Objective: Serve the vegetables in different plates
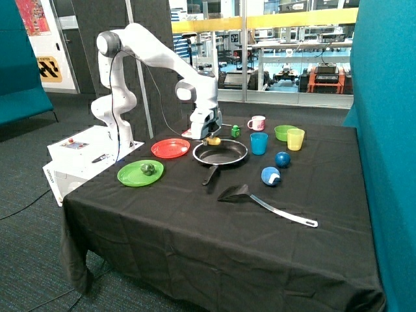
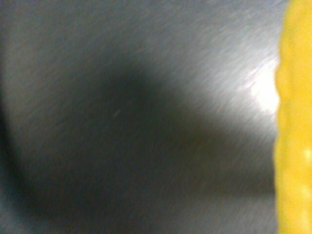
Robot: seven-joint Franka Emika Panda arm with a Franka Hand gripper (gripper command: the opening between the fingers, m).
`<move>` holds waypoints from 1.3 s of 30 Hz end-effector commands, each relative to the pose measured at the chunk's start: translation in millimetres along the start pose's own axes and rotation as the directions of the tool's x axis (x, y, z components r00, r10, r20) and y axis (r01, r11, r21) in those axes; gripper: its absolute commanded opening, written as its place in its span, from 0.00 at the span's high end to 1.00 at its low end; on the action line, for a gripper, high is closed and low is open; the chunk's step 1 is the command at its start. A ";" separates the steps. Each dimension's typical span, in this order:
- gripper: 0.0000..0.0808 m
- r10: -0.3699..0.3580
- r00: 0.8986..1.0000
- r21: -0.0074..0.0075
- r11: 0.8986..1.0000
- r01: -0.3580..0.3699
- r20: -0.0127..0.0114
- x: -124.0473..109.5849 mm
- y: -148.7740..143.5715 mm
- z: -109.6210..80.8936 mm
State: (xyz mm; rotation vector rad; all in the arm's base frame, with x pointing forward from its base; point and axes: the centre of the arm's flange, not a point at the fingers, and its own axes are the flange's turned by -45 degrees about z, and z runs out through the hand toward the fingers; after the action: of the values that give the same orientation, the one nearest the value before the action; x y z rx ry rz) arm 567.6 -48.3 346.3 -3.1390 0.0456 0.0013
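Note:
The pale yellow vegetable is right at the tip of my gripper, at the far rim of the black frying pan. In the wrist view the yellow vegetable fills one edge, very close, with the pan's grey floor behind it. The dark green lumpy vegetable lies on the bright green plate near the table's front corner. The red plate sits between the green plate and the pan, with nothing on it.
A black spatula lies in front of the pan. Two blue balls, a blue cup, a yellow cup and a green bowl stand to the right of the pan, a white mug and a small green cube beyond it.

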 end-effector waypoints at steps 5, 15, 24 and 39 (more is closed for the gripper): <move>1.00 -0.126 0.992 -0.002 0.992 0.126 -0.001 -36.2 -33.2 -36.2; 1.00 -0.163 0.987 -0.002 0.987 0.163 0.000 -69.6 -34.1 -49.5; 1.00 -0.202 0.979 -0.002 0.979 0.202 0.000 -109.6 -32.8 -41.9; 1.00 -0.241 0.971 -0.002 0.971 0.241 0.000 -164.3 -22.4 -22.8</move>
State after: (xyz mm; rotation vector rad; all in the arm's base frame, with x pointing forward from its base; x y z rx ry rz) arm 438.1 -13.6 380.6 -3.1284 -0.3221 0.0049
